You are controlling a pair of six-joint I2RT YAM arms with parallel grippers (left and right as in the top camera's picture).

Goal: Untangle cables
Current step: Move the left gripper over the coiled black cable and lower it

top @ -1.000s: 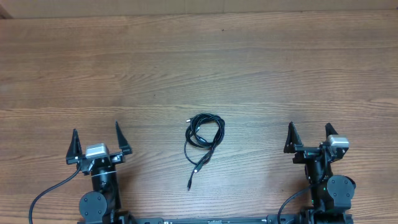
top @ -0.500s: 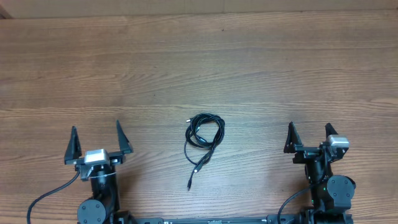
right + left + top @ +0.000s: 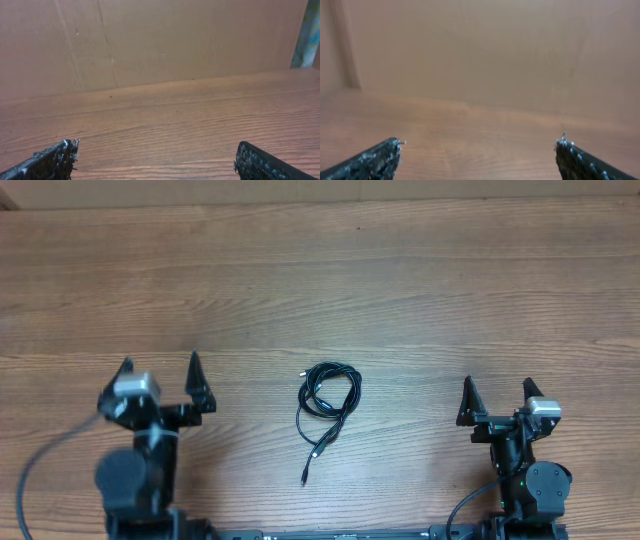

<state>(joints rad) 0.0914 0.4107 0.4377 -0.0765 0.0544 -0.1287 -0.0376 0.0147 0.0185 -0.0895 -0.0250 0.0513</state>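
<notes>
The left pincer (image 3: 160, 363) and right pincer (image 3: 497, 384) stand released, empty; each should pinch a separate loop of the cables (image 3: 328, 402).

Wood-grain table (image 3: 420, 290), a small bundle of thin black cables (image 3: 327, 405) in loose loops near its middle

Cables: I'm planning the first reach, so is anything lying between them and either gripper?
Nothing visible does. The cables lie coiled on the table, with only bare wood between them and the left gripper on one side and the right gripper on the other. Both grippers are open.
</notes>
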